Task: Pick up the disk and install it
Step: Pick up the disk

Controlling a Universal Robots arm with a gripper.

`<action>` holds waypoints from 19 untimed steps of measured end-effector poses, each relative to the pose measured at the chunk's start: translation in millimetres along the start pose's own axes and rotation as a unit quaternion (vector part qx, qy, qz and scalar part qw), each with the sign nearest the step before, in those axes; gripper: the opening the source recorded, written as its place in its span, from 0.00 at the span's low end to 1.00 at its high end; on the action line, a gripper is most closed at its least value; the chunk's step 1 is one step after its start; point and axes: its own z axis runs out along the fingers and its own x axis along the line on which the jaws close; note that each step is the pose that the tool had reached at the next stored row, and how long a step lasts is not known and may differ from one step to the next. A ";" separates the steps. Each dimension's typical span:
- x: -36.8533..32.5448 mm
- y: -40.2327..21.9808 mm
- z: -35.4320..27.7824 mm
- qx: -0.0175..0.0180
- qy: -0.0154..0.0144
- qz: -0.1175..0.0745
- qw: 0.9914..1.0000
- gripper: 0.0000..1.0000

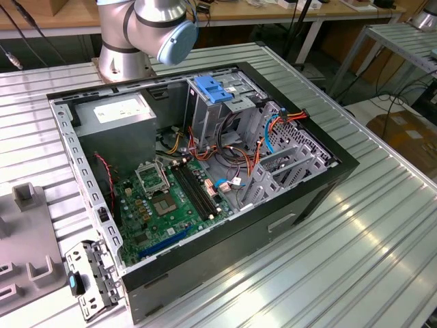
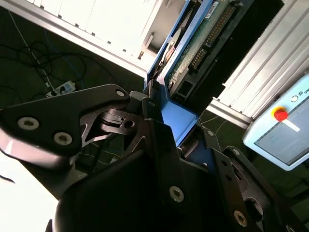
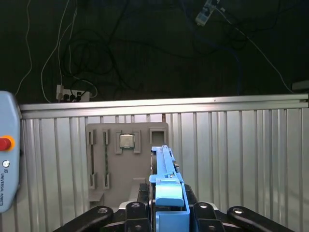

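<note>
My gripper [image 2: 176, 123] is shut on the disk [image 2: 195, 46], with its black fingers [image 2: 145, 104] clamping the blue side rails. The disk's green circuit board side and a connector strip show in the second wrist view. In the first wrist view the disk [image 3: 166, 176] stands edge-on between the jaws of the gripper [image 3: 168, 210], blue rail facing the camera. It is held above the ribbed aluminium table [image 3: 231, 154], near the table's edge. The open computer case [image 1: 205, 171] lies on its side in the exterior view, with a drive cage [image 1: 225, 113] at its far end.
A light-blue bracket [image 1: 213, 89] sits on top of the drive cage, and a grey power supply [image 1: 119, 119] fills the case's far corner. A grey parts fixture [image 3: 126, 159] holds a processor chip. A teach pendant [image 3: 6, 159] is beside the table. The arm's base [image 1: 147, 31] stands behind the case.
</note>
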 end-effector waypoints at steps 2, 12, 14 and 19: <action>0.0 0.0 0.0 0.000 0.000 0.000 1.000 0.37; -0.3 -8.8 0.2 0.000 -0.001 0.000 1.000 0.37; -0.5 -12.4 0.3 0.000 -0.001 0.000 1.000 0.37; -0.8 -20.1 0.5 0.000 -0.001 0.000 1.000 0.37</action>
